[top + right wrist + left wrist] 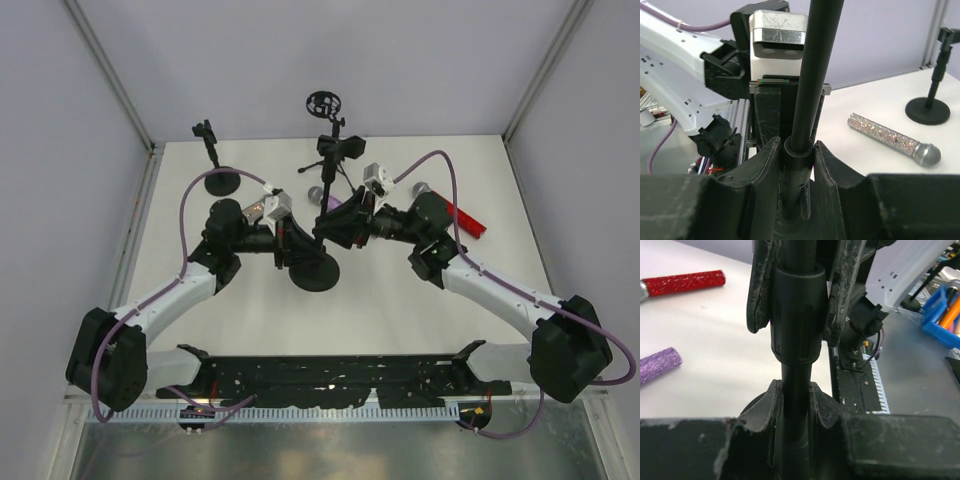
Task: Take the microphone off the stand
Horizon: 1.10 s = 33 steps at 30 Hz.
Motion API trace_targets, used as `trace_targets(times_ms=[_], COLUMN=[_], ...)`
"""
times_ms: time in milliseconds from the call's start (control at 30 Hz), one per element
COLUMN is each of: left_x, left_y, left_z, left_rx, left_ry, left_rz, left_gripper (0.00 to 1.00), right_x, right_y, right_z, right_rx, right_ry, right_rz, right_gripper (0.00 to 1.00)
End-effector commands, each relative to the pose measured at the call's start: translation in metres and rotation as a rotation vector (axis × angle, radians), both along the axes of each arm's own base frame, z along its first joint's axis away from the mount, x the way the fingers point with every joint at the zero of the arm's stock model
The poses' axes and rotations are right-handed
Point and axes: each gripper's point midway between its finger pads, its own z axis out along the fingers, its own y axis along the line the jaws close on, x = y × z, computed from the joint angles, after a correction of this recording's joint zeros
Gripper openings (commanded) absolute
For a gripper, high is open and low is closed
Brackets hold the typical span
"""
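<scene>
The black microphone stand (pixel 322 215) rises from its round base (pixel 314 273) at mid table, with a black clip head (pixel 340 148) on top. I cannot tell whether the clip holds a microphone. My left gripper (pixel 296 243) is shut on the lower pole (pixel 796 405). My right gripper (pixel 336 228) is shut on the pole's collar (pixel 799 150) just above it; its fingers (pixel 760 290) flank the collar (pixel 795 315) in the left wrist view. My left gripper (pixel 796 400) and right gripper (pixel 796 150) face each other.
A silver glitter microphone (pixel 892 137), a purple one (pixel 657 365) and a red one (pixel 682 282) lie on the table behind the stand. A second small stand (pixel 215 180) stands at the back left. A blue bin (pixel 942 315) sits off the table's near side.
</scene>
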Motion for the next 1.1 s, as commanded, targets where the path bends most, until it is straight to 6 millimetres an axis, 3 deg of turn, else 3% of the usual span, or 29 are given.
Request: trace_targets(times_ms=[0,133,233,267,333,400,700,767,900,1067], left_x=[-0.040,-0.044,-0.047,-0.048,-0.051,-0.051,-0.041,-0.034,-0.012,0.001], left_y=[0.004,0.005,0.006,0.006,0.008,0.009,0.012,0.013,0.013,0.013], left_z=[0.054,0.057,0.061,0.063,0.068,0.072,0.078,0.079,0.071,0.060], left_rx=[-0.117,-0.125,-0.134,-0.142,-0.157,-0.170,-0.195,-0.203,-0.180,-0.157], left_ry=[-0.209,-0.224,-0.238,-0.248,-0.270,-0.276,-0.284,-0.282,-0.264,-0.239], left_rz=[-0.190,-0.203,-0.210,-0.211,-0.209,-0.198,-0.123,-0.078,0.029,0.082], left_gripper=[0.00,0.00,0.00,0.00,0.00,0.00,0.00,0.00,0.00,0.00], right_x=[-0.011,-0.009,-0.001,0.001,0.008,0.013,0.014,0.003,-0.032,-0.035], right_y=[-0.003,-0.008,-0.015,-0.017,-0.024,-0.031,-0.039,-0.040,-0.044,-0.053], right_z=[0.008,0.008,0.006,0.005,0.005,0.008,0.014,0.017,0.039,0.068], right_rx=[-0.006,-0.011,-0.018,-0.020,-0.019,-0.008,0.013,0.012,0.079,0.159], right_ry=[-0.124,-0.142,-0.156,-0.156,-0.158,-0.164,-0.169,-0.201,-0.222,-0.258], right_rz=[0.061,0.065,0.046,0.041,0.023,0.007,-0.002,0.042,0.161,0.085], right_gripper=[0.10,0.18,0.32,0.45,0.59,0.66,0.72,0.74,0.77,0.78])
